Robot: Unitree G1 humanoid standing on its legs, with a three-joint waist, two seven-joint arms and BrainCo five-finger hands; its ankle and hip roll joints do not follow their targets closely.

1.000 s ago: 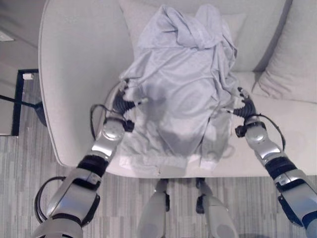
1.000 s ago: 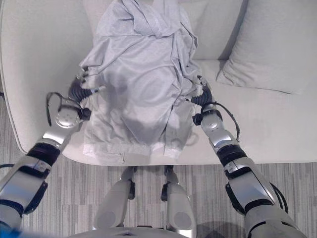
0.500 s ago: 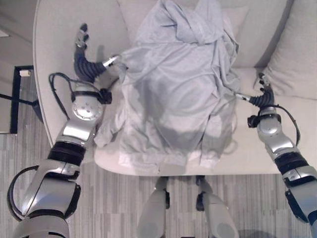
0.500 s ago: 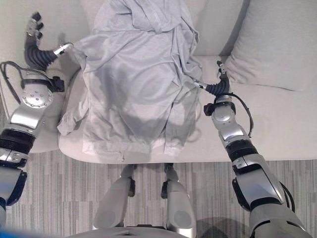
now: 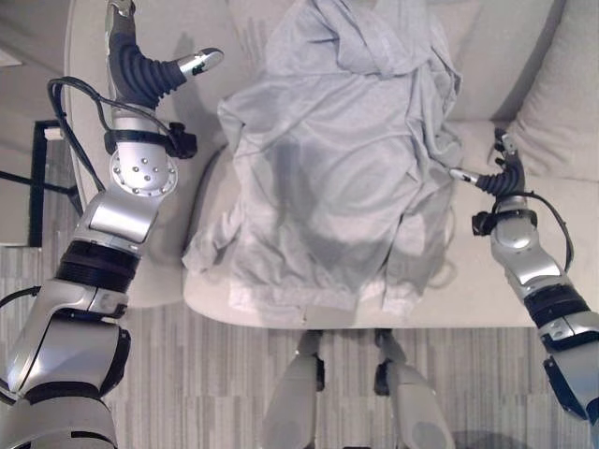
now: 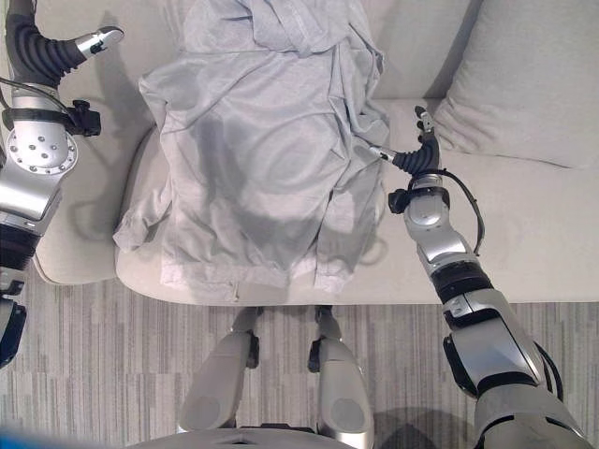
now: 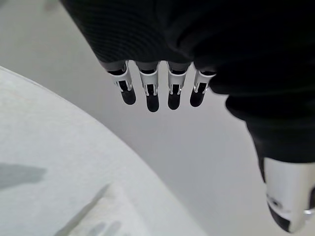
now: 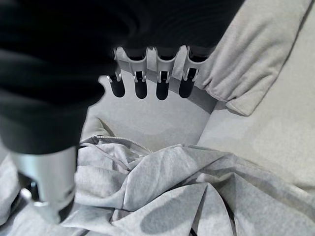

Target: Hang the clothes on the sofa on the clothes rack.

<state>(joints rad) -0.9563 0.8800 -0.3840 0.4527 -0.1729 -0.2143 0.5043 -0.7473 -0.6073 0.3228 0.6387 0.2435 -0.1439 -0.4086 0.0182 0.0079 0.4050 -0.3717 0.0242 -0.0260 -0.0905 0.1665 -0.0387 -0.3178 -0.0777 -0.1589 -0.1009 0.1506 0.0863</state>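
left eye view: grey garment (image 5: 337, 178) runs lengthwise from sofa (image 5: 562, 271) back to front edge; both hands (image 5: 154, 70) (image 5: 501, 178) released.

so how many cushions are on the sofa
2: one cushion leans in the sofa's right corner, beside the right hand; another cushion stands behind the grey garment, mostly covered. More may be hidden.

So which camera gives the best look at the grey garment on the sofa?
The right eye view: most of the grey garment shows, spread on the sofa. The left eye view matches it closely. The right wrist view catches only nearby folds; the left wrist view shows pale sofa surface.
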